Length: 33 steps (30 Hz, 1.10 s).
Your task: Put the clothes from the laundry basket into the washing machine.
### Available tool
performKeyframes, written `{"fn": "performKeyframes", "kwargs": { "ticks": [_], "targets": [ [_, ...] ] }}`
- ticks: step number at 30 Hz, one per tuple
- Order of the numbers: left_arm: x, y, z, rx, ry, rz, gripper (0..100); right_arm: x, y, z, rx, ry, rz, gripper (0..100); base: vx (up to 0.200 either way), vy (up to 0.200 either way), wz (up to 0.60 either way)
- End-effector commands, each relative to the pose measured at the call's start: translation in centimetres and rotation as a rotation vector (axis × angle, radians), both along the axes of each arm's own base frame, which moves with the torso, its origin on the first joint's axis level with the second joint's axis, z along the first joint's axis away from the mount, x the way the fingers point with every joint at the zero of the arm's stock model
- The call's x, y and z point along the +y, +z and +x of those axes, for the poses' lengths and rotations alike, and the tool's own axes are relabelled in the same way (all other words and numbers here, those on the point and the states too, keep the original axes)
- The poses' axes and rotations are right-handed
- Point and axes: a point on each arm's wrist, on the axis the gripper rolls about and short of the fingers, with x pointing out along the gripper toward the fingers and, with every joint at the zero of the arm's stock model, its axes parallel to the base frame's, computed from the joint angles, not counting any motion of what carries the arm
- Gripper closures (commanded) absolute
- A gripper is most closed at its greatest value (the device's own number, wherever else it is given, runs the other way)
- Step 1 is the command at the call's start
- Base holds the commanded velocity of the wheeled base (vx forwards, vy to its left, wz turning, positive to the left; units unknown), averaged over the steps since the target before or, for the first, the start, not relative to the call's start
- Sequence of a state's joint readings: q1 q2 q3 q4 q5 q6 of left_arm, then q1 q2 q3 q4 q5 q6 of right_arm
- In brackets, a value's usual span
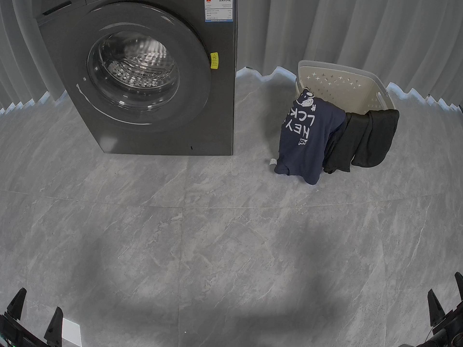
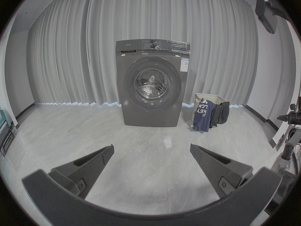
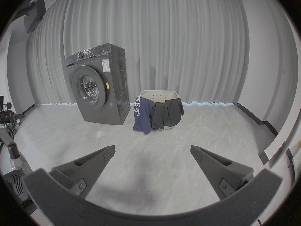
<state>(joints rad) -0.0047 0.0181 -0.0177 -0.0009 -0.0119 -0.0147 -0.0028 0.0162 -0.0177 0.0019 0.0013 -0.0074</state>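
Two grippers sit low and nearest the viewer, one at each side, both empty. The left gripper [image 2: 151,148] has its dark, wedge-shaped fingers spread wide apart over bare floor, and the right gripper [image 3: 152,148] is spread just as widely. Beyond them lies a broad stretch of grey, marble-patterned floor tiles [image 1: 231,246]. Farther on, to the robot's left, stands a dark grey front-loading washing machine [image 1: 144,121]. Its round glass door [image 1: 132,71] stands slightly ajar, and the shiny drum shows through it. A small yellow sticker [image 1: 214,60] is on the door's edge, and a printed label [image 1: 218,1] is at the upper corner. Near the machine, on the robot's right, is a cream plastic laundry basket [image 1: 342,85] with star-shaped holes in its wall. A navy T-shirt [image 1: 308,140] with white lettering hangs over the near rim, its lower edge reaching the floor. Touching it, a black garment [image 1: 369,138] is draped over the same rim. Pale pleated curtains [image 1: 347,20] cover the wall behind everything.
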Motion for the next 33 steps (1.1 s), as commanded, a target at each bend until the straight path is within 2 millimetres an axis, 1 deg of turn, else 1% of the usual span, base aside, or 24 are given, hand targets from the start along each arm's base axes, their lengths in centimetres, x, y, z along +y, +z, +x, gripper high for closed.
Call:
{"fn": "performKeyframes", "kwargs": {
  "ticks": [1,6,10,12,28,30,33],
  "targets": [
    [0.0,-0.51,0.03,0.004,0.0,-0.002,0,0.0,-0.48,0.0,0.0,0.0,0.0,0,0.2,0.0,0.0],
    [0.0,-0.51,0.03,0.004,0.0,-0.004,0,0.0,-0.48,0.0,0.0,0.0,0.0,0,0.0,0.0,0.0],
    [0.0,-0.51,0.03,0.004,0.0,-0.001,0,0.0,-0.48,0.0,0.0,0.001,0.0,0,0.0,0.0,-0.6],
    [0.0,-0.51,0.03,0.004,0.0,-0.001,0,0.0,-0.48,0.0,0.0,0.0,0.001,0,0.2,0.0,-0.6],
    [0.0,-0.51,0.03,0.004,0.0,-0.004,0,0.0,-0.48,0.0,0.0,0.0,0.0,0,0.2,0.0,0.0],
    [0.0,-0.51,0.03,0.004,-0.002,-0.004,0,0.0,-0.48,0.0,0.0,0.0,-0.002,0,0.0,0.0,0.0],
    [0.0,-0.53,0.03,0.005,0.0,-0.002,0,0.0,-0.48,0.0,0.0,0.0,-0.002,0,0.0,0.0,-0.6]
  ]
}}
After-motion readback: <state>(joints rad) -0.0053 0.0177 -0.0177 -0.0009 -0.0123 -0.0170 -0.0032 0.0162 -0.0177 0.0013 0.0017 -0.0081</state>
